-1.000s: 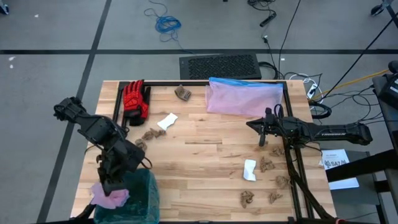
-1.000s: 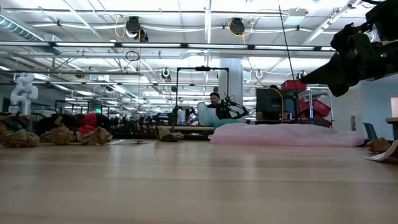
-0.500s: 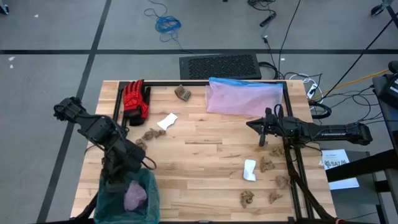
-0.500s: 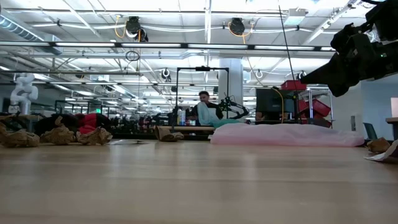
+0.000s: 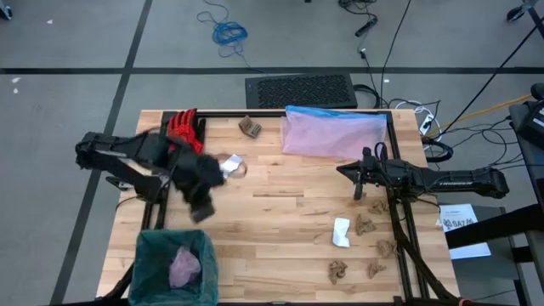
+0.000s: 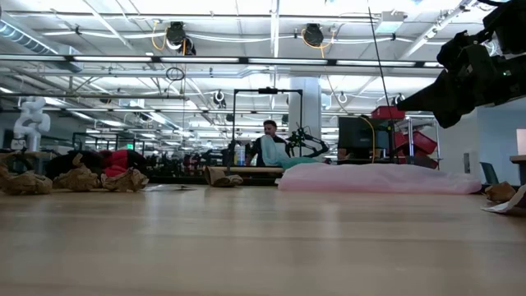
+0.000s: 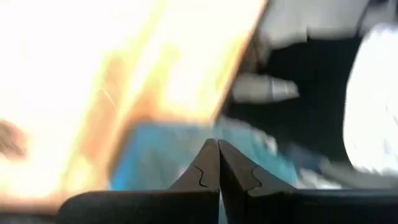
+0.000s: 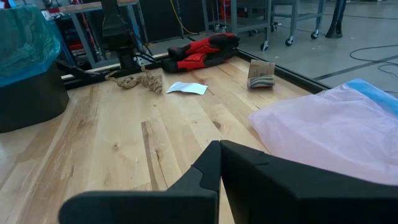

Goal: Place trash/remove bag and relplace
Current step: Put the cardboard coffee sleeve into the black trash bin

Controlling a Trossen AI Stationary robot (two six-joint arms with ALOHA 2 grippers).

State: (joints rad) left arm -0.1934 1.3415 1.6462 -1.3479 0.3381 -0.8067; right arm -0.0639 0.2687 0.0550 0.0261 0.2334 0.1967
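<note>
Teal-green and crinkly, the bag (image 5: 174, 263) lines the dark bin at the near left corner of the table (image 5: 280, 212), and a pink wad of trash (image 5: 184, 267) now lies down inside it, where a second ago it was perched on the rim under the left arm. The left pincer (image 5: 201, 210) has let go, pressed its fingers together empty, and swung away over the table toward the crumpled brown paper (image 5: 205, 183) and white scrap (image 5: 228, 166) near the red glove (image 5: 184, 136). That likely puts one piece of trash in, with more scraps scattered around left to collect. The right pincer (image 5: 358, 189), pressed together too, hangs idle beside the pale pink bag (image 5: 333, 133).
</note>
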